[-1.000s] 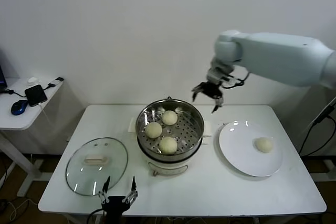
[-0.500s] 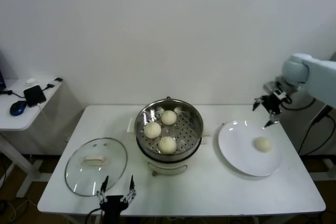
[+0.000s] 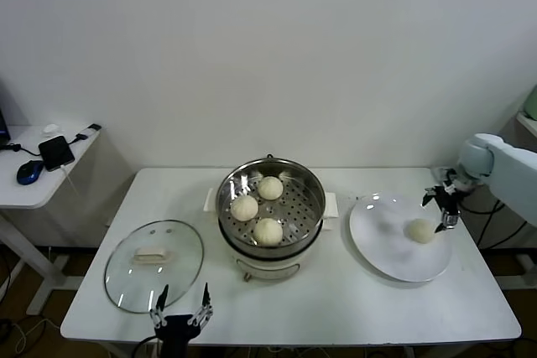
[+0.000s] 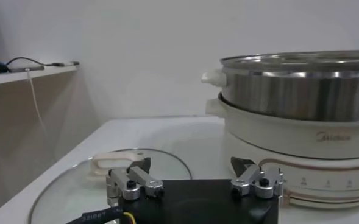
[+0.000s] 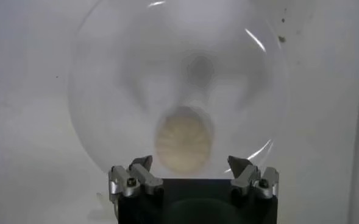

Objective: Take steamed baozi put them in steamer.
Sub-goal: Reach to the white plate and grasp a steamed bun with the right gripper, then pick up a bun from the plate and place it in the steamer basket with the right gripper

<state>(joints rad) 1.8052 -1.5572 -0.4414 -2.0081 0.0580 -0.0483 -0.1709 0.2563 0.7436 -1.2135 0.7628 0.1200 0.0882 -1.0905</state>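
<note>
- Baozi count: three sit in the steamer (image 3: 271, 207); the last baozi (image 3: 420, 230) lies on the white plate (image 3: 386, 253), well apart from it.
- My right gripper (image 3: 443, 207) has swung from over the steamer across to the plate within the last second and now hangs just beside that bun, fingers spread, empty.
- I judge the final pick comes next.
- Left gripper (image 3: 181, 311) waits spread by the glass lid (image 3: 126, 278).
</note>
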